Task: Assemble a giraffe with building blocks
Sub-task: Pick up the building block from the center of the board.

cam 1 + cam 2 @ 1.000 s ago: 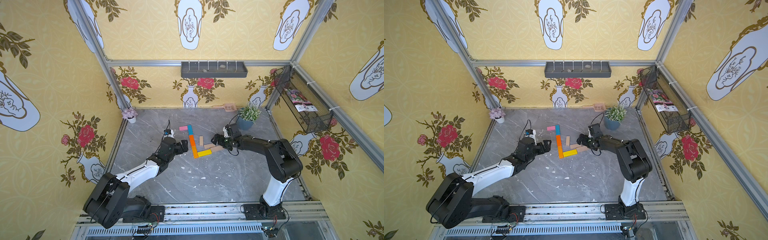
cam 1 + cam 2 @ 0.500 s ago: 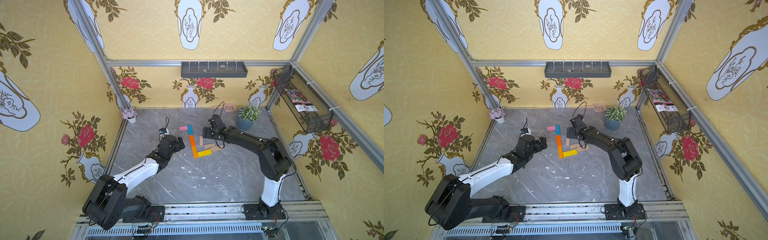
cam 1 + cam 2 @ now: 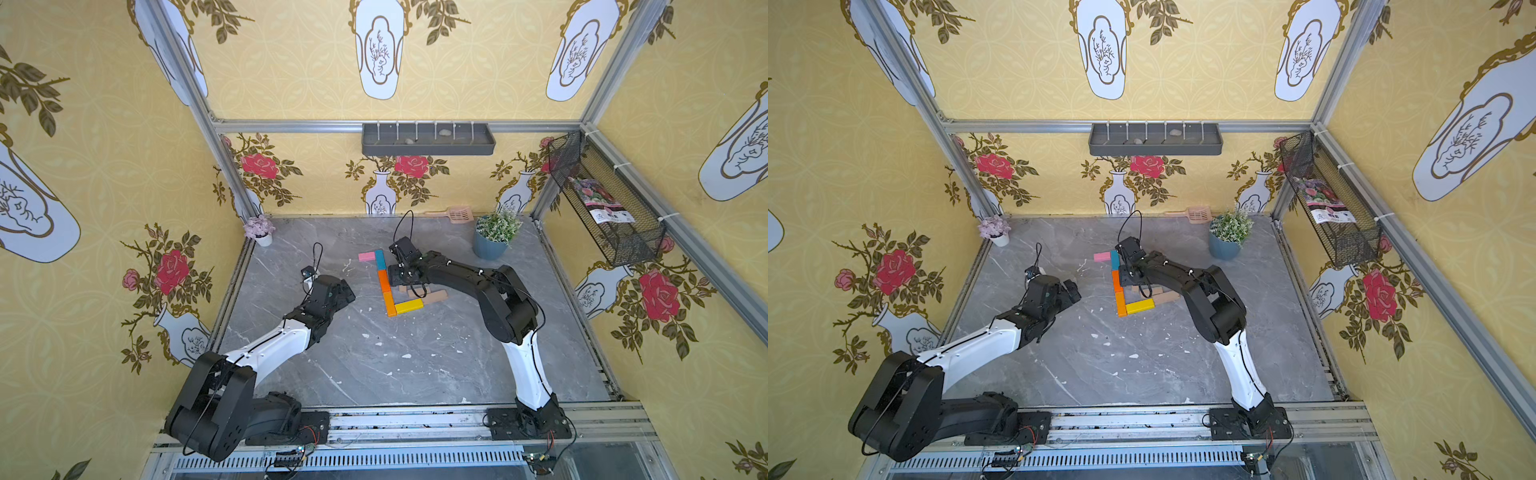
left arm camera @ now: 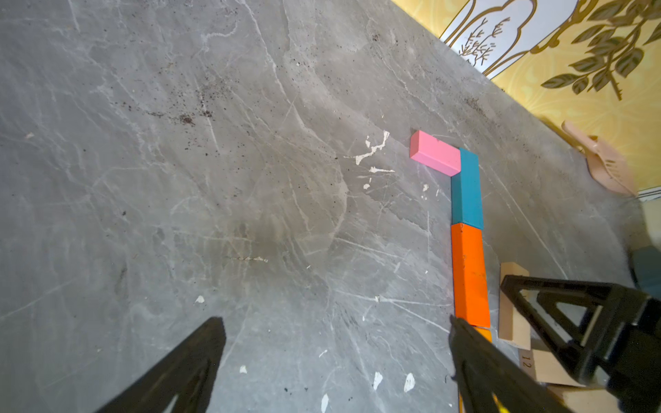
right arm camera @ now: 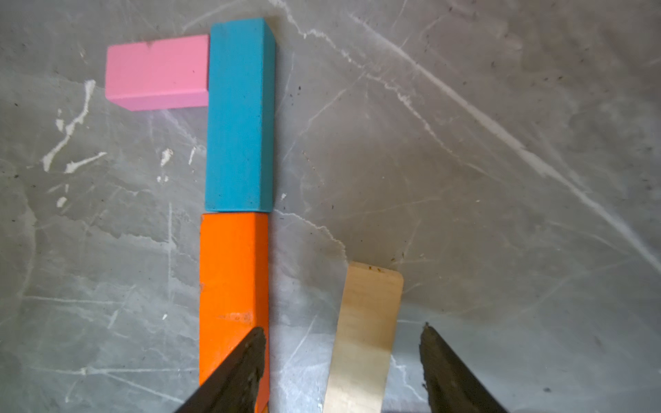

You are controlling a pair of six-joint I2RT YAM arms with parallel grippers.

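Right wrist: tan block (image 5: 363, 339) cut off between spread right jaws | left jaws spread

Left arm (image 3: 270, 349) and right arm (image 3: 530, 370) were built differently: a white shell on the left forearm and on the right lower link, matte black everywhere else. Shoulder housings (image 3: 212, 403) were bulky, rounded and black. Small dark screws (image 3: 249, 355) dotted the white shells. Base plates (image 3: 528, 426) were flat, black and bolted down, with red and black wires (image 3: 548, 440) trailing at the edge. A thin black cable (image 3: 405, 226) ran off each wrist. Left tool (image 4: 335, 321) and right tool (image 5: 342, 330) carried black tapering fingers (image 4: 479, 361) with triangular cut-outs in the webs.
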